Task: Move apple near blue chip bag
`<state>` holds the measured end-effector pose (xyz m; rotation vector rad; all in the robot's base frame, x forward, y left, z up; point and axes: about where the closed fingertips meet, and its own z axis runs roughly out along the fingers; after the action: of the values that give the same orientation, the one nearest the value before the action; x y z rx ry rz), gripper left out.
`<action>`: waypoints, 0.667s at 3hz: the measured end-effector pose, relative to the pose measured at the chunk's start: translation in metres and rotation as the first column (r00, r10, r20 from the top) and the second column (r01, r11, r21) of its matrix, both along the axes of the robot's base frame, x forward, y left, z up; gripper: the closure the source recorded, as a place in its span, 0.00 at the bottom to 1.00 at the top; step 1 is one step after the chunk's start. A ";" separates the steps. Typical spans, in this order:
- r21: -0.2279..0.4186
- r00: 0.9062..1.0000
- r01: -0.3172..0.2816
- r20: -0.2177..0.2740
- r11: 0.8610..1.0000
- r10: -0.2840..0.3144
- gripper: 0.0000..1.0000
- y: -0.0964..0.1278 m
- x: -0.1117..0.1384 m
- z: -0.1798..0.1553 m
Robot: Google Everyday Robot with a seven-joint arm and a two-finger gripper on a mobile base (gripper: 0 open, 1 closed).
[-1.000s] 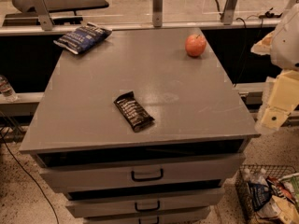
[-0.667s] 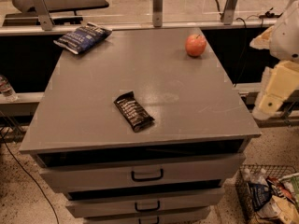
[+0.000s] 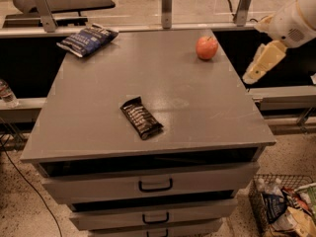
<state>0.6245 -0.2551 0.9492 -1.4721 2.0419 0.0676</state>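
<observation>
The red-orange apple [image 3: 207, 47] sits on the grey cabinet top [image 3: 98, 112] near its far right edge. The dark blue chip bag [image 3: 87, 39] lies flat at the far left corner, well apart from the apple. My gripper [image 3: 260, 63] hangs off the right side of the cabinet, beyond its edge, to the right of the apple and a little nearer the camera. It holds nothing that I can see.
A black-brown snack bar [image 3: 141, 117] lies near the middle of the top. Drawers [image 3: 155, 185] with dark handles are below. A wire basket [image 3: 284, 206] of packets stands on the floor at the lower right. A metal rail [image 3: 167, 6] runs behind the cabinet.
My arm and gripper have moved along the right side of the cabinet, toward the apple. The apple, chip bag and snack bar have not moved.
</observation>
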 end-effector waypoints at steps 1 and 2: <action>0.045 1.000 0.016 0.009 0.999 -0.016 0.00 -0.008 0.037 -0.020; 0.043 1.000 0.015 0.008 0.999 -0.016 0.00 -0.008 0.037 -0.021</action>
<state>0.6616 -0.2632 0.9282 -1.4276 2.0324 0.0983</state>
